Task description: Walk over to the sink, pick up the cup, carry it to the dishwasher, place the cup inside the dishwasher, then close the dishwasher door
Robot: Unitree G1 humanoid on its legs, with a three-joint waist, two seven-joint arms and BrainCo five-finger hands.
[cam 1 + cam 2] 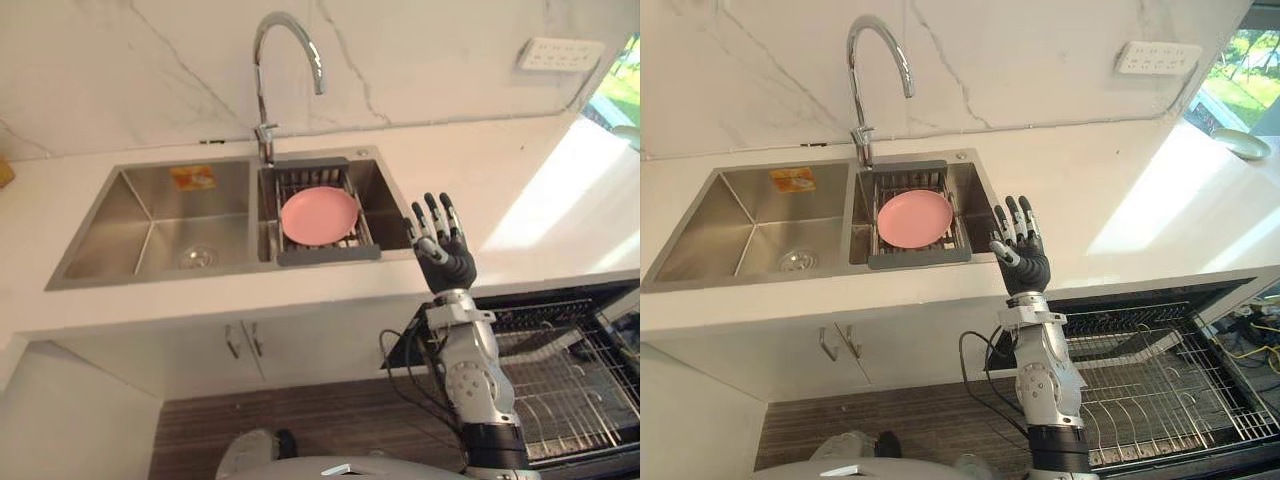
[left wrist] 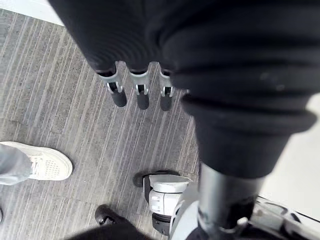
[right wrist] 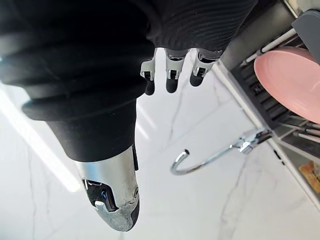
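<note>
Early stage of the task, with the approach to the sink complete. The steel double sink (image 1: 150,195) fills the centre left of the left eye view, and the curved faucet (image 1: 262,100) rises behind the divider between its basins. The dish waiting there is a pink plate (image 1: 319,215), not a cup. It lies flat in the grey drain rack (image 1: 328,256) across the right basin, just right of the frame's centre.

The right hand (image 1: 445,245) is raised in front of the white countertop (image 1: 560,200), immediately right of the rack and apart from the plate. Its fingers (image 3: 171,80) are straight and spread, and they hold nothing. In the left wrist view the left hand (image 2: 142,97) hangs over the striped floor (image 2: 75,100), fingers straight and empty. A person's white shoe (image 2: 45,162) stands at that view's lower left.

At lower right the dishwasher is open, with its wire rack (image 1: 570,390) pulled out and apparently unloaded.

By this evidence nothing is grasped yet. Pick-up, carry, placement in the rack and door closing all remain to be done.
</note>
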